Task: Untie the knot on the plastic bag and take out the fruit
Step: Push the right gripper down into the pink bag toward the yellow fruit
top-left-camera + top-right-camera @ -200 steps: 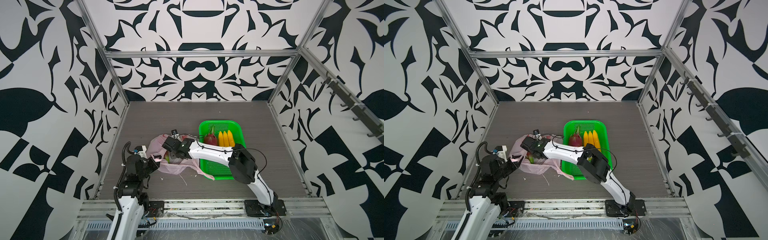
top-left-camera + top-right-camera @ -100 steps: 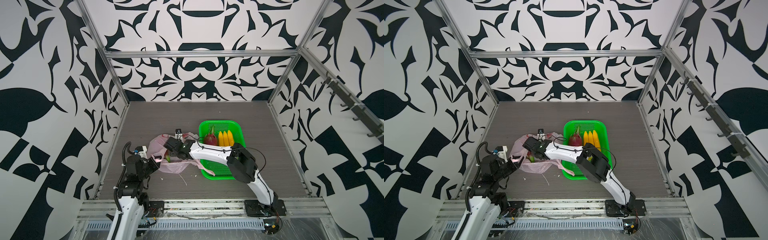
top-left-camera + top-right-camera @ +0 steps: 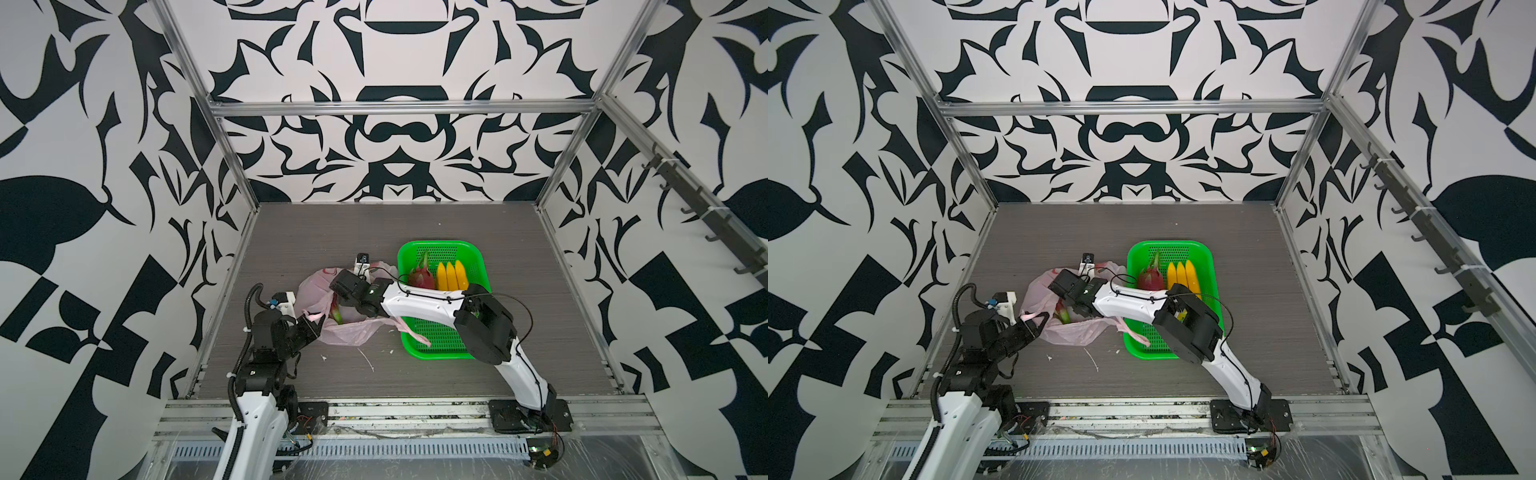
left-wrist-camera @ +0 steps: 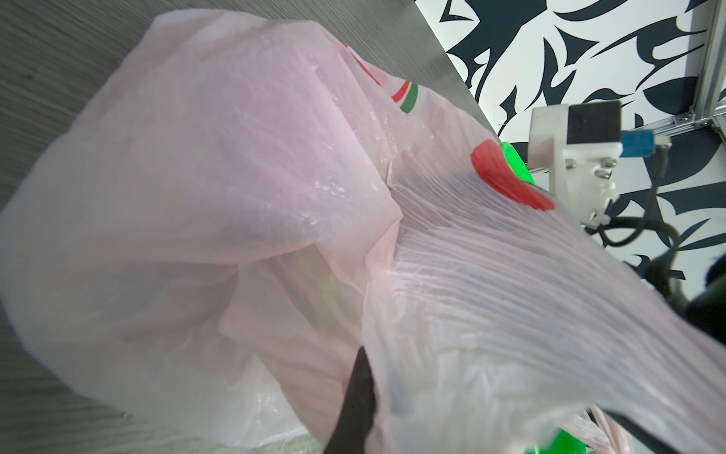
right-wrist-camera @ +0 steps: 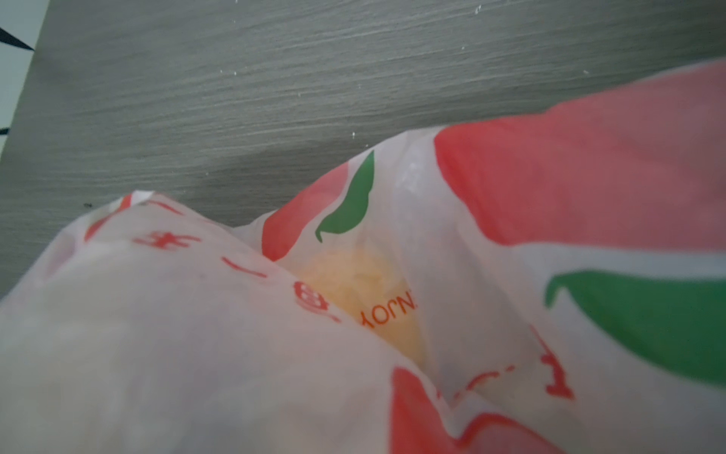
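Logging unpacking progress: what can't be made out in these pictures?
- Right gripper: jaws hidden under its own black body in both top views; outside its wrist view.
- Second fruit in pale pink translucent plastic bag: just a yellow blur through film, right wrist view.
- Knot: not discernible anywhere.

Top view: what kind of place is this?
Likely a robot test cell: two robot arms bolted to a rail, patterned walls on an aluminium frame, and a plastic bag and green basket staged on the table.

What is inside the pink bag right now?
A dragon fruit shows at the bag mouth; a yellowish round fruit shows through the film in the right wrist view. Anything deeper is hidden by the plastic and the right arm.
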Robot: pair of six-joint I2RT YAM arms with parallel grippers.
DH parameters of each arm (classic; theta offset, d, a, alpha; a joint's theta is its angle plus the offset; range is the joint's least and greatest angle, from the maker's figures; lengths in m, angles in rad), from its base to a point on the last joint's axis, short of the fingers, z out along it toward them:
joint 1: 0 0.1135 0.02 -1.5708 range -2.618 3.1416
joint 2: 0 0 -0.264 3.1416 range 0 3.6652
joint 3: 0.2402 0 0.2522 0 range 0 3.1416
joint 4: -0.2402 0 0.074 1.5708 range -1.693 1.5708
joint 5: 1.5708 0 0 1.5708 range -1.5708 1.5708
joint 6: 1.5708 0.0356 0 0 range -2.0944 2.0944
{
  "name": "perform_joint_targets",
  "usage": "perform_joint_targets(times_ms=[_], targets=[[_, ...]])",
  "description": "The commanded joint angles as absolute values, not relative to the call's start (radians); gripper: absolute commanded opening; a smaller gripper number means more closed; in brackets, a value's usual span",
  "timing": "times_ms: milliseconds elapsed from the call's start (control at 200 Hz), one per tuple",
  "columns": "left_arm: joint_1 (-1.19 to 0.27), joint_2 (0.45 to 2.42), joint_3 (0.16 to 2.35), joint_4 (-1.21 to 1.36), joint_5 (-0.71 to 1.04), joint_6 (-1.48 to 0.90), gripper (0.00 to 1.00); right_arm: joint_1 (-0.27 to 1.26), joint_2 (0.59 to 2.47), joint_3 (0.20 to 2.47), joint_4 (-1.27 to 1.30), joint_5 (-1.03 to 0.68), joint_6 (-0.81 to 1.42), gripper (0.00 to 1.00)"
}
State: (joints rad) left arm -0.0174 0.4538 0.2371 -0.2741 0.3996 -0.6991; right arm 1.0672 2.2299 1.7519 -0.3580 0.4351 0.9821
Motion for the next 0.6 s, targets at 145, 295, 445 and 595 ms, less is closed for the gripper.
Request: perform_joint_targets(times_ms=[145, 295, 445, 595], targets=[[-0.016, 0.459, 0.229, -0.29, 0.419, -0.683, 0.0, 1.051, 2.22, 1.803, -0.329, 0.437, 1.006, 0.78], [-0.015, 0.465, 0.229, -0.286, 0.423, -0.681, 0.0, 1.046, 2.244, 1.834, -0.333, 0.44, 1.011, 0.78], [-0.016, 0.469, 0.23, -0.287, 0.423, -0.68, 0.0, 1.042, 2.276, 1.873, -0.343, 0.437, 1.02, 0.78], [-0.015, 0.468, 0.229, -0.289, 0.422, -0.68, 0.0, 1.04, 2.31, 1.918, -0.369, 0.435, 1.022, 0.78]])
